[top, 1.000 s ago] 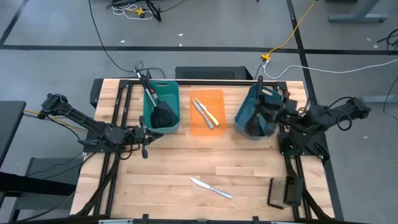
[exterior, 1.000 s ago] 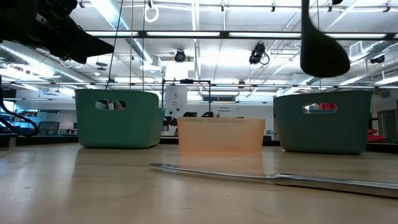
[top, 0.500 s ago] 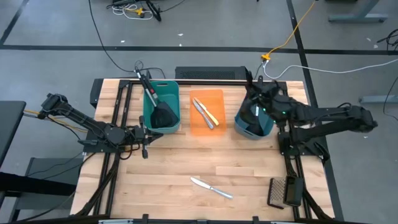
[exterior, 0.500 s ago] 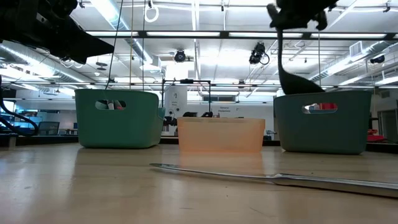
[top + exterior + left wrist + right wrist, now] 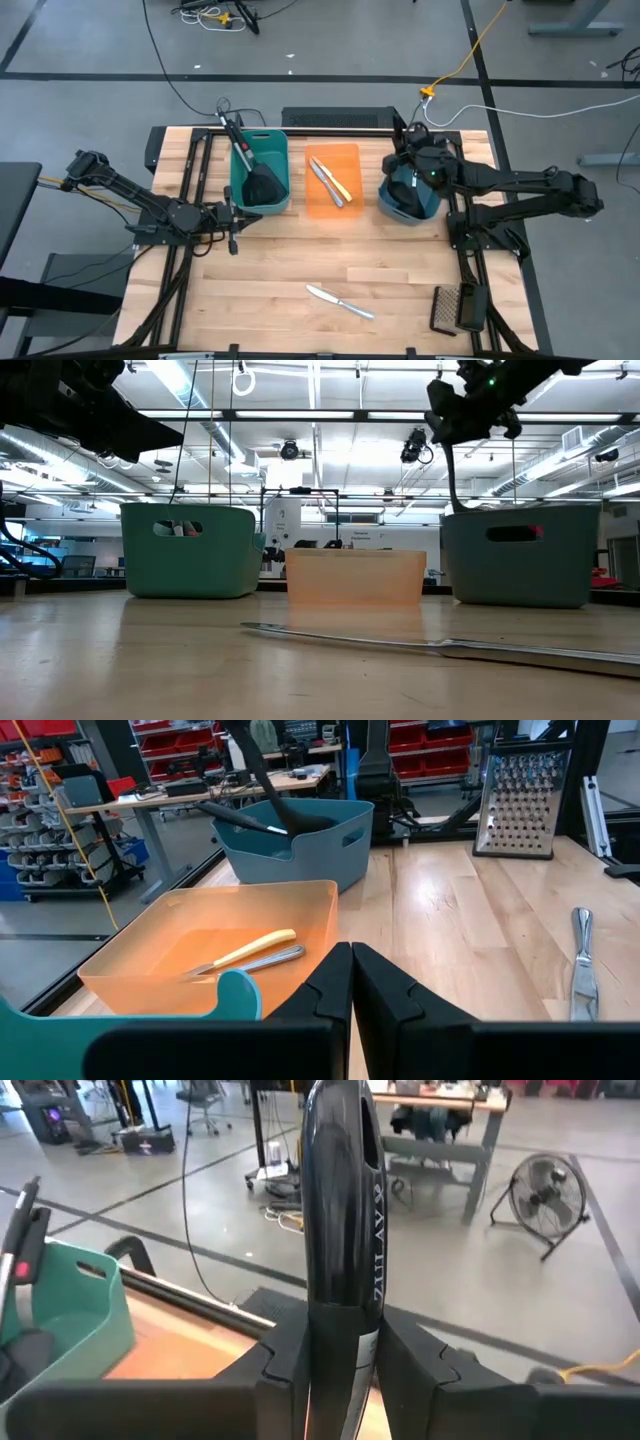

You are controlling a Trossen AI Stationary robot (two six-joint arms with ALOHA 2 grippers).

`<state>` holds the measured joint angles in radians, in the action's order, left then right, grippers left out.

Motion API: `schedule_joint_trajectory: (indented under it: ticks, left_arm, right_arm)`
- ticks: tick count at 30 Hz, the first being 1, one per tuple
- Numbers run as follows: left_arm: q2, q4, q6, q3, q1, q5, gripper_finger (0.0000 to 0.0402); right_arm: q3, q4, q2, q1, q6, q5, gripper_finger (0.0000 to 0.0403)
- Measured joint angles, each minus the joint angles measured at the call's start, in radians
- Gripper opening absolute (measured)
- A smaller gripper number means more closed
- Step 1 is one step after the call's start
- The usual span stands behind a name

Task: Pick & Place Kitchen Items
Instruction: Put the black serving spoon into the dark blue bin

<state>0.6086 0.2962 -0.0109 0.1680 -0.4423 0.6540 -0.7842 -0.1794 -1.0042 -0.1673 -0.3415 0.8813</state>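
the right gripper (image 5: 412,160) is clamped on a black ladle (image 5: 343,1210) handle above the blue tub (image 5: 405,197), while the left gripper (image 5: 236,217), fingers together, waits beside the teal tub (image 5: 258,172).

Three tubs (image 5: 333,180) block rear; table (image 5: 290,260) front seemingly open, knife (image 5: 339,300) and grater aside.

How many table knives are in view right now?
3. A silver knife and a pale yellow knife lie in the orange tub; another silver knife lies on the bare table nearer the front edge. Others may be hidden inside the tubs.
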Motion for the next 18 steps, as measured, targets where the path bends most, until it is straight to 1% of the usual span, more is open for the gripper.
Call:
schedule_joint_trajectory:
  ticks: [3,6,12,18]
  left_arm:
    - [0.0,0.0,-0.001,0.0,0.0,0.0,0.0016]
    - [0.0,0.0,0.0,0.0,0.0,-0.001,0.0016]
    - [0.0,0.0,0.0,0.0,0.0,-0.003,0.0016]
    - [0.0,0.0,0.0,0.0,0.0,-0.003,0.0016]
  right_arm:
    - [0.023,-0.038,0.003,0.0,-0.039,-0.002,0.0089]
    - [0.041,-0.081,0.002,0.0,-0.046,-0.035,0.0089]
    - [0.056,-0.077,0.003,0.0,-0.052,-0.043,0.0089]
    - [0.057,-0.078,0.015,0.0,-0.062,0.018,0.0089]
